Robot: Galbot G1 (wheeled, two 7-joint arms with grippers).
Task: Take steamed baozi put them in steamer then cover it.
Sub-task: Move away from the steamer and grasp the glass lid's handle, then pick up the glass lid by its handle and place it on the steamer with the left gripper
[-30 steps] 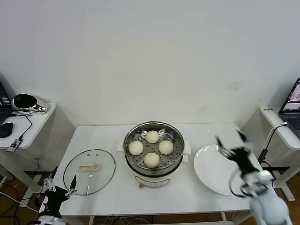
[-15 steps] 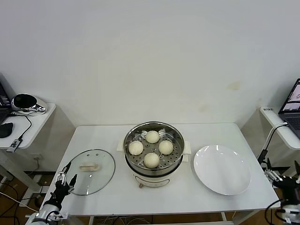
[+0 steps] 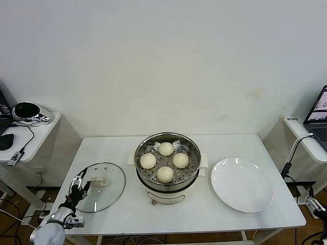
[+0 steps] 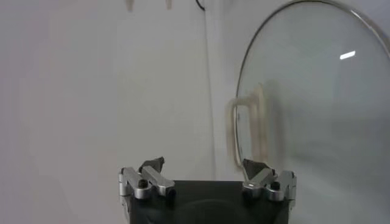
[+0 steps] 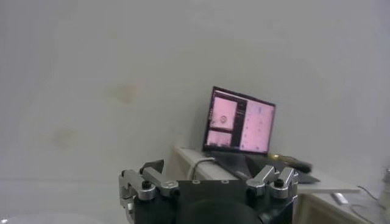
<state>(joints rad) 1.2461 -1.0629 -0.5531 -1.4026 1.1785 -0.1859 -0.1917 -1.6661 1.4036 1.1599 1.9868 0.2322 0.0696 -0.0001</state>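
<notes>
Moved down over the glass lid's edge since earlier, the left pincer is spread wide, empty, above the white worktop.

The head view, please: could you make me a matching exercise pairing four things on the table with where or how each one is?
Things:
1. steamed baozi
2. glass lid
3. white plate
4. left gripper

Places or states:
A. bare, on the robot's right of the steamer
B. open, at the lid's outer edge
C. flat on the table, on the robot's left of the steamer
D. on the perforated tray in the steamer

Pairs: 1-D, 2-C, 3-A, 4-B
</notes>
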